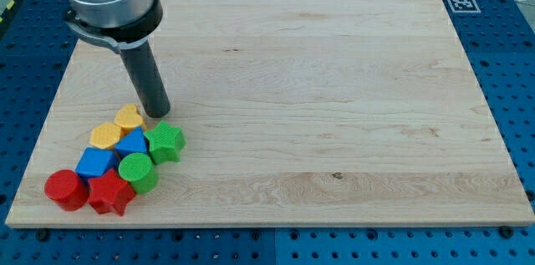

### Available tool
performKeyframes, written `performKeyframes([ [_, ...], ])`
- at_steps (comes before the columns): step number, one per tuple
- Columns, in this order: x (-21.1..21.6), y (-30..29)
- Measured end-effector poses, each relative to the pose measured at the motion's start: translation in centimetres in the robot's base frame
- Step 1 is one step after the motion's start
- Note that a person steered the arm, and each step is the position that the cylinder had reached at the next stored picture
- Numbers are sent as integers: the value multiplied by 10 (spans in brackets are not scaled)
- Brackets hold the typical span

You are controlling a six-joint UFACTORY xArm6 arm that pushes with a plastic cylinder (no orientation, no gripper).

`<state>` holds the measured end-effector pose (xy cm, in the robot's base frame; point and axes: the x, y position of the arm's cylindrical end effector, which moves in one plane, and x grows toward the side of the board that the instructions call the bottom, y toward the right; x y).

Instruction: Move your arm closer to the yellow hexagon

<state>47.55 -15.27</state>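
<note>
Camera view | red cylinder [66, 189], red star [110, 193] at the view's bottom-left | green cylinder [138, 171], blue blocks [96, 163] | green star [165, 142] | yellow hexagon [106, 136] — left of cluster | yellow heart [129, 118] | my tip [156, 113] — gripperless rod, just right of the heart, beside it | wooden board [334, 89]

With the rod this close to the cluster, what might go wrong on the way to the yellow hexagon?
Two risks, both judgements:
1. My tip sits right beside the yellow heart-shaped block, which lies between it and the yellow hexagon block. A straight approach would likely shove the heart into the hexagon.
2. The green star-shaped block and blue block are packed close below my tip, so circling that way could scatter the cluster.
</note>
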Motion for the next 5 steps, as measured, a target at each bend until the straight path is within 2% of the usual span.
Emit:
performKeyframes([
  [1,-3,0],
  [2,-32,-2],
  [3,-32,-43],
  [4,5,-84],
  [5,19,-101],
])
